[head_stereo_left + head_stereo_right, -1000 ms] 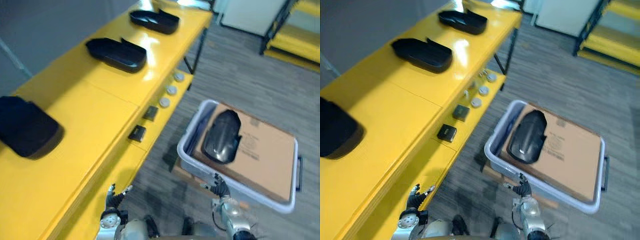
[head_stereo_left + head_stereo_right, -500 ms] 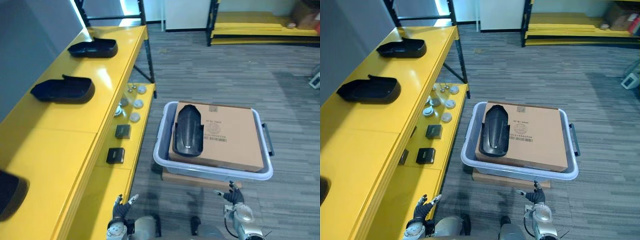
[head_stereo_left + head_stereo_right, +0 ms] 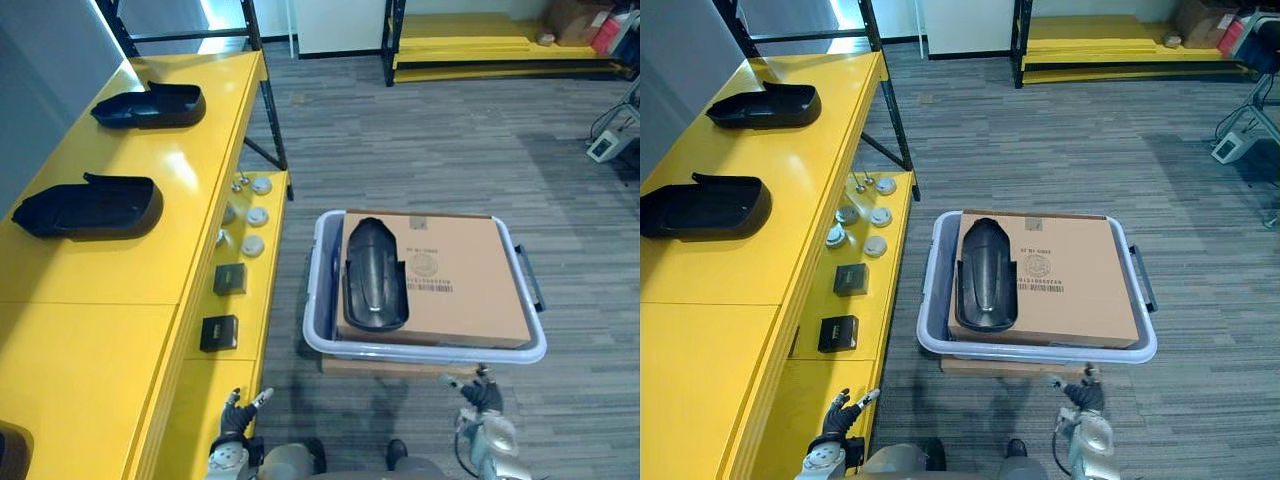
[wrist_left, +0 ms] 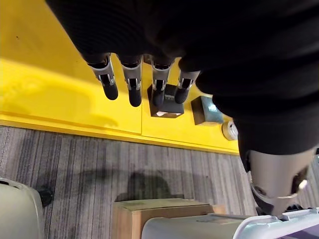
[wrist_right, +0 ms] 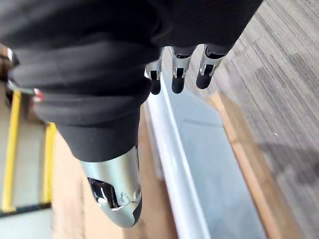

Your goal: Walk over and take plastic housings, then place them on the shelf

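Three plastic housings are in view. The first housing (image 3: 373, 272) lies lengthwise on the left part of a cardboard box (image 3: 460, 285). The box sits inside a grey bin (image 3: 425, 352) on another cardboard box, just right of the yellow shelf (image 3: 110, 270). The second housing (image 3: 88, 207) and the third housing (image 3: 148, 105) rest on the shelf's top surface, well apart, with the third farther away. We note a dark shape (image 3: 8, 460) at the near left corner of the shelf top. It is possibly another housing, but too little shows to confirm. On the shelf's lower level we see two small black boxes (image 3: 219, 332) and several round discs (image 3: 252, 244). The left hand (image 3: 238, 412) hangs beside the lower level, its fingers (image 4: 134, 87) straight and released, grasping nothing. The right hand (image 3: 482, 392) hangs just before the bin's near rim, its fingers (image 5: 177, 74) likewise extended and empty.
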